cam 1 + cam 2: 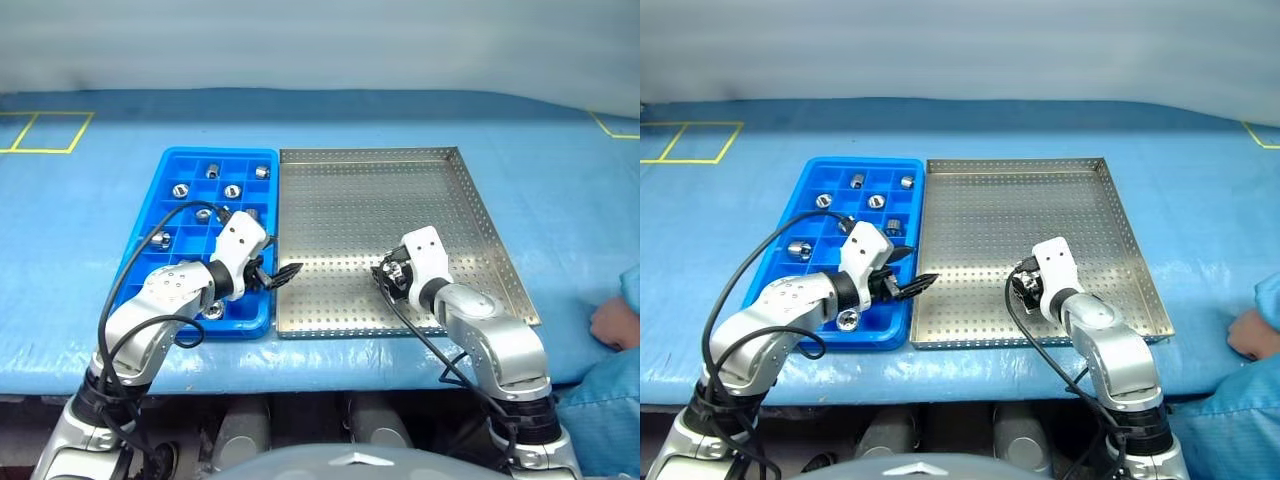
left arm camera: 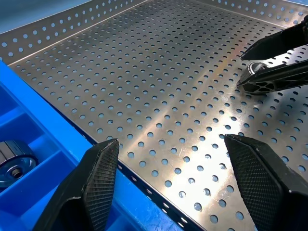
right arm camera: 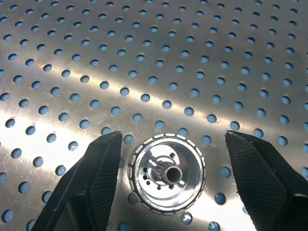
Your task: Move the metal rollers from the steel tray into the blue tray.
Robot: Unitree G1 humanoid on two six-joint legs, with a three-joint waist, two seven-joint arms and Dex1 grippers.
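The steel tray (image 1: 400,200) lies at centre right, with the blue tray (image 1: 150,225) against its left side. One metal roller (image 3: 168,173) lies flat on the steel tray's perforated floor near the front. My right gripper (image 3: 173,134) is open around it, a finger on each side with a gap to the roller. My left gripper (image 1: 278,275) hangs open and empty over the seam between the two trays, pointing toward the steel tray. Several rollers (image 1: 232,191) sit in the blue tray's compartments, one (image 1: 213,310) at its front edge.
A person's hand (image 1: 615,322) and blue sleeve rest on the table at the far right edge. The table is covered in blue cloth (image 1: 330,110) with yellow tape marks (image 1: 40,130) at the back left. Most of the steel tray's floor is bare.
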